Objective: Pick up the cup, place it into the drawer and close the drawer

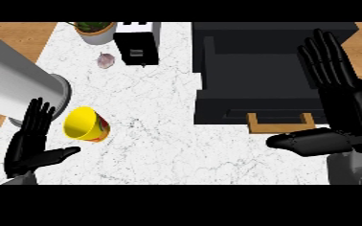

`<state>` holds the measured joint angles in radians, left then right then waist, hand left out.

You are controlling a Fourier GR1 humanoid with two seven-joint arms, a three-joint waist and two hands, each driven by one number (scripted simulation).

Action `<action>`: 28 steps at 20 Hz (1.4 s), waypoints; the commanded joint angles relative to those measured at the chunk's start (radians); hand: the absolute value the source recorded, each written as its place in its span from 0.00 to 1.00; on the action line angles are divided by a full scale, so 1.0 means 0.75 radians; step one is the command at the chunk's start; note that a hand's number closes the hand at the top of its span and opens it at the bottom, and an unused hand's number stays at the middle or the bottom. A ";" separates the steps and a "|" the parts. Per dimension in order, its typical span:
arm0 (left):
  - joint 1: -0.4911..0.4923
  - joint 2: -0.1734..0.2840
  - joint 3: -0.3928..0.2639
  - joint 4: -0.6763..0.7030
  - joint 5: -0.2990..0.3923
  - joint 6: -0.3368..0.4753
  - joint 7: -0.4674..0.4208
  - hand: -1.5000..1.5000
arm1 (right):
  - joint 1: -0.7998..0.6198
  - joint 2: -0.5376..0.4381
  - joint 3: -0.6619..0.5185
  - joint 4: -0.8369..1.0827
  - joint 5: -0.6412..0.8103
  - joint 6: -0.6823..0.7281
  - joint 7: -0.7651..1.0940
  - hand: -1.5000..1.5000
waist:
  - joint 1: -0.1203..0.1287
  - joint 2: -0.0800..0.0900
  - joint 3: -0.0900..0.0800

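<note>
- Yellow cup (pixel 85 123) stands upright on the marble tabletop (pixel 155 100), near left, just beside the left hand (pixel 28 141) — fingers released, holding nothing.
- Right hand (pixel 326 100) hangs open by the dark drawer (pixel 262 84).
- Risk: a sideways nudge could tip the cup over — it's standing upright.

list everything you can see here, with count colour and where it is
cup: 1, yellow with a red side, standing upright at the counter's left, just right of the left hand
drawer: 1, black, open, at the right, with a wooden handle on its near front
toaster: 1, black and white, far side, left of the drawer
plant pot: 1, white pot with green leaves, far left
garlic: 1, pale pinkish, in front of the plant pot
cylinder: 1, grey, left edge
counter: 1, white marble
left hand: 1, black, open, lower left
right hand: 1, black, open, over the drawer's right side
</note>
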<state>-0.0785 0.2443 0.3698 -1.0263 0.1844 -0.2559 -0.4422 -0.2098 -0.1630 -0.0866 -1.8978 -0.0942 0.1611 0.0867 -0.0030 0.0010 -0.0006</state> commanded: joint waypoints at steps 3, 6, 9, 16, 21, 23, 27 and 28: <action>-0.212 0.072 0.031 0.457 -0.069 0.010 -0.217 0.00 | -0.089 -0.068 -0.098 0.081 -0.070 0.053 -0.001 0.00 | -0.006 0.002 0.000; -0.173 0.119 0.034 0.633 -0.104 -0.064 -0.426 0.00 | -0.074 -0.020 -0.032 0.042 -0.013 0.003 0.049 0.00 | -0.003 0.002 -0.001; -0.288 0.150 0.042 0.879 -0.153 -0.046 -0.570 0.00 | -0.090 0.023 0.008 0.081 0.038 -0.026 -0.013 0.00 | -0.013 0.007 -0.003; -0.408 0.129 0.048 1.088 -0.167 -0.016 -0.730 0.00 | -0.053 0.017 0.014 0.008 0.029 -0.016 0.024 0.00 | -0.020 0.007 -0.003; -0.411 0.082 0.038 1.132 -0.188 0.037 -0.810 0.00 | -0.125 -0.049 -0.077 0.081 -0.045 0.029 0.032 0.00 | -0.022 0.010 -0.004; -0.423 0.118 0.035 1.138 -0.194 -0.021 -0.806 0.00 | -0.109 -0.028 -0.047 0.063 -0.045 0.031 0.038 0.00 | -0.030 0.014 -0.006; -0.473 0.110 0.036 1.144 -0.197 0.022 -0.796 0.00 | -0.063 -0.022 -0.033 -0.007 -0.025 0.021 0.048 0.00 | -0.035 0.014 -0.006; -0.473 0.123 0.032 1.148 -0.199 -0.014 -0.789 0.00 | -0.082 -0.022 -0.029 0.051 -0.025 0.037 0.019 0.00 | -0.026 0.013 -0.005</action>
<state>-0.4169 0.3227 0.3962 -0.1829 0.0415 -0.2129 -0.9739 -0.2591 -0.1830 -0.1173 -1.8797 -0.1232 0.1875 0.1119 -0.0245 0.0090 -0.0041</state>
